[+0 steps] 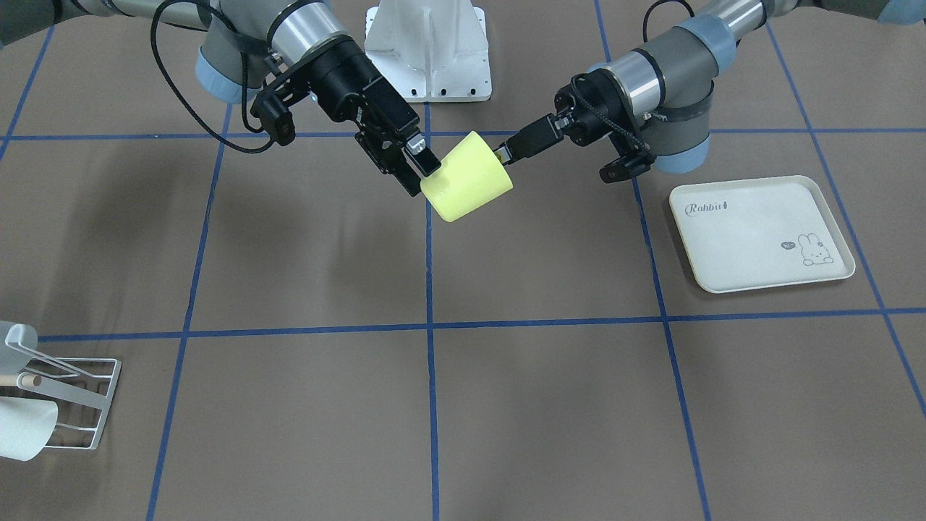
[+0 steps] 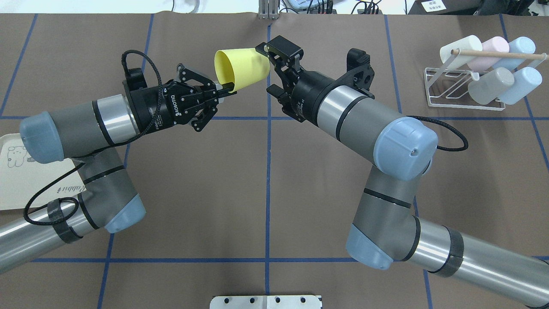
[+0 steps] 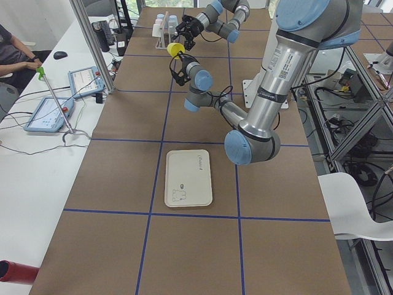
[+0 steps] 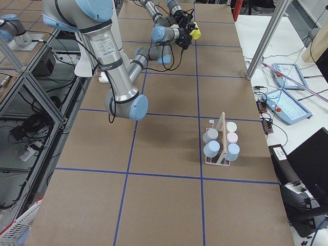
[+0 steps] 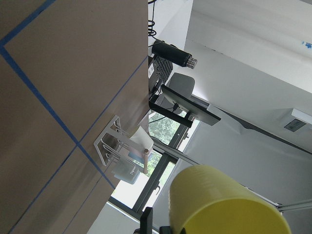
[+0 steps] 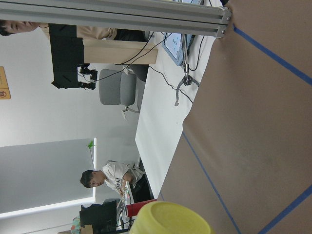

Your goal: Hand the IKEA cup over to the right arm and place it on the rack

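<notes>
In the left claw (image 2: 231,88), above the bench (image 2: 193,171): yellow cup (image 2: 245,68), pinched by the rim. Flanked at the base by the spread right claw (image 2: 266,68).

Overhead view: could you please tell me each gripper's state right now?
Left gripper: shut on the yellow cup, at its rim.
Right gripper: open, fingers either side of the cup's base.

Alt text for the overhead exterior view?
A yellow cup hangs above the table, its rim pinched by the left end effector while the right end effector's spread fingers bracket its base. A white rack of pastel cups stands far right.
</notes>
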`<action>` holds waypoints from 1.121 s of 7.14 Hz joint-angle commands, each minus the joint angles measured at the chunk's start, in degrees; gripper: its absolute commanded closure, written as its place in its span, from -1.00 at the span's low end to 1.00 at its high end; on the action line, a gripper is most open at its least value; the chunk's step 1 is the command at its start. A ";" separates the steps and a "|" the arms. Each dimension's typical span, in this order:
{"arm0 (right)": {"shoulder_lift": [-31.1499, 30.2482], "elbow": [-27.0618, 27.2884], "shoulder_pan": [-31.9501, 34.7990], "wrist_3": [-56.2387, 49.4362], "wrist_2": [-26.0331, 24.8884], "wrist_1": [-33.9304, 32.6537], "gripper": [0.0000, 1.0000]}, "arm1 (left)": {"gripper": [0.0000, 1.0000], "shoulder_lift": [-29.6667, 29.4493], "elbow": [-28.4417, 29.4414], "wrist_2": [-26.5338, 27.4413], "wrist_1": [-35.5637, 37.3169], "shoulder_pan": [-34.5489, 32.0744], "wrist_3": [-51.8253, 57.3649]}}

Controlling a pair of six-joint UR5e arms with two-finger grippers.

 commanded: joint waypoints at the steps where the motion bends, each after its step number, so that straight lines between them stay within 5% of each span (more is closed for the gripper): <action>1: 0.00 -0.02 0.09 0.12 0.07 0.03 -0.99 | 1.00 -0.42 0.01 2.94 -0.08 2.55 0.29; 8: 0.00 -0.02 0.00 0.21 0.07 0.03 -0.99 | 1.00 -0.94 -0.08 2.94 -0.43 2.64 -0.06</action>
